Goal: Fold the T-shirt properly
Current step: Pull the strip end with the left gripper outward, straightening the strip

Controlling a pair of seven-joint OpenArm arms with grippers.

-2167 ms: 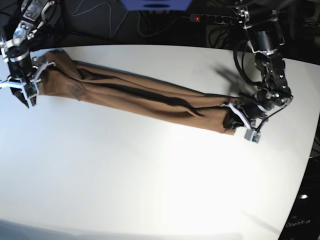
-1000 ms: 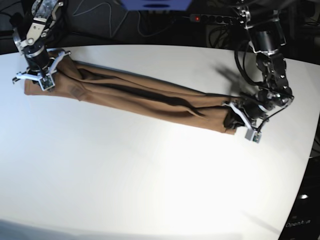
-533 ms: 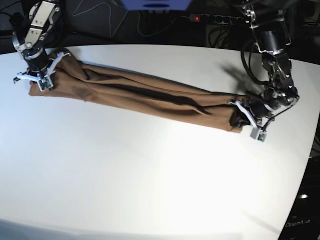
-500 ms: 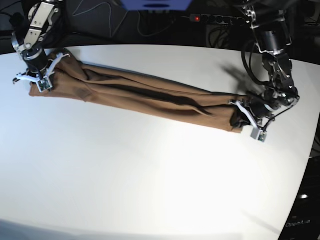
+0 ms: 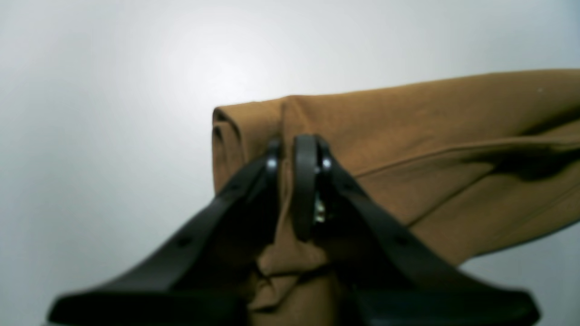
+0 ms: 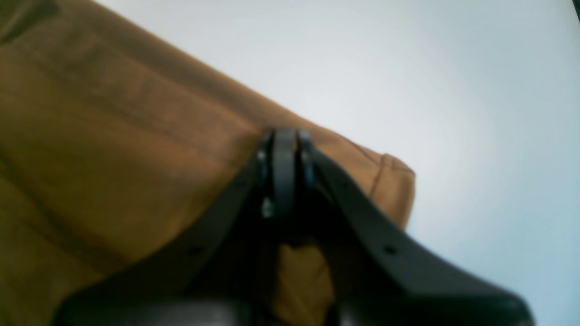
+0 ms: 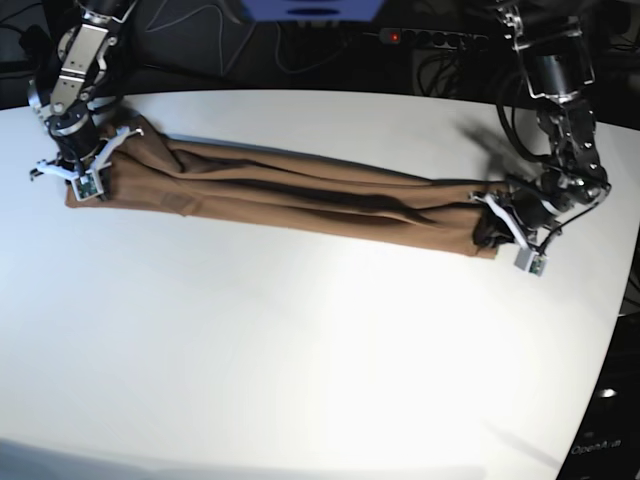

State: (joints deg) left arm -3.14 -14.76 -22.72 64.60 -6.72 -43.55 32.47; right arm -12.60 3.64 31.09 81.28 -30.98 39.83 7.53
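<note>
The tan-brown T-shirt (image 7: 290, 195) lies folded into a long narrow band, stretched across the white table (image 7: 300, 350) between my two arms. At the band's right end in the base view, my left gripper (image 7: 492, 225) is shut on the cloth. The left wrist view shows its black fingers (image 5: 304, 181) pinching a fold of the T-shirt (image 5: 430, 149) close to its layered edge. My right gripper (image 7: 85, 160) is shut on the opposite end, and in the right wrist view it (image 6: 283, 167) bites the T-shirt (image 6: 113, 149) near a hemmed corner.
The table's curved far edge (image 7: 300, 95) runs just behind the shirt. Behind that edge lie dark cables and a power strip with a red light (image 7: 396, 38). The table's right edge (image 7: 610, 330) curves in below my left arm.
Both grippers have carried the stretched shirt to the right, and the right-hand end has risen a little in the base view. The band lies straighter and more level. My left grip stays shut, and my right gripper has closed.
</note>
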